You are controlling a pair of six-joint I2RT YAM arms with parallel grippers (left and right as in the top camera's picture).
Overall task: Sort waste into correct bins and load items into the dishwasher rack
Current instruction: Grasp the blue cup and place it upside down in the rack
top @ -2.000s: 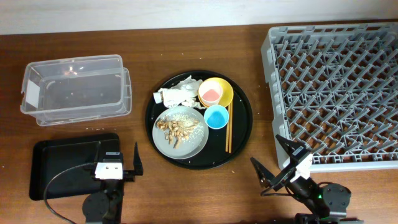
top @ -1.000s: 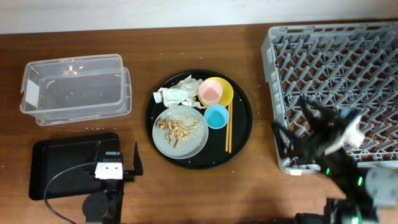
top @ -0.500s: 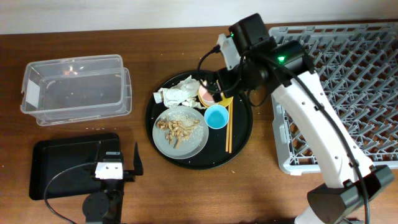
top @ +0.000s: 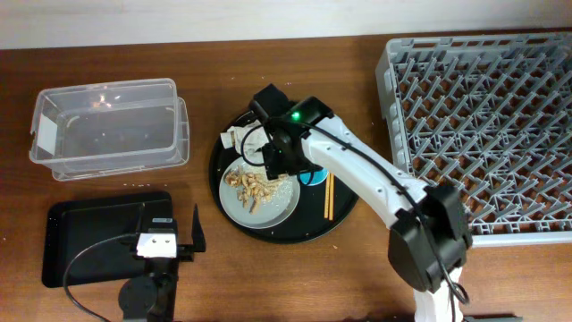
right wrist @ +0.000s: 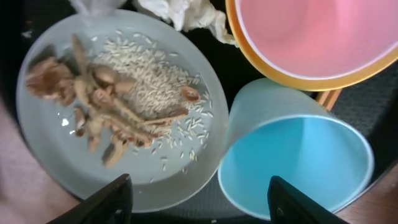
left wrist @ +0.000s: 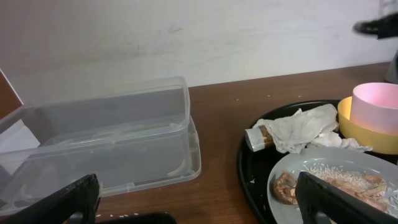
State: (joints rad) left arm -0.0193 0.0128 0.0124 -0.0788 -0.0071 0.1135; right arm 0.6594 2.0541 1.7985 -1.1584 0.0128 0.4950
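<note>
Right gripper jaws spread, pinching nothing, over the blue cup, which sits upright on the black tray just beside the grey plate; looks light, thin, slick plastic, so I'd pinch one wall at the rim.

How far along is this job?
Done: nothing; clear plastic tub, shallow black tray and grey pegged rack look empty. In hand: right jaws open over grey round plate and light-blue cup, gripping nothing. Remaining: those, white napkins, food scraps, yellow bowl, pink cup, wooden chopsticks.

Bright, even light, soft shadows, a glare spot on the clear tub.
</note>
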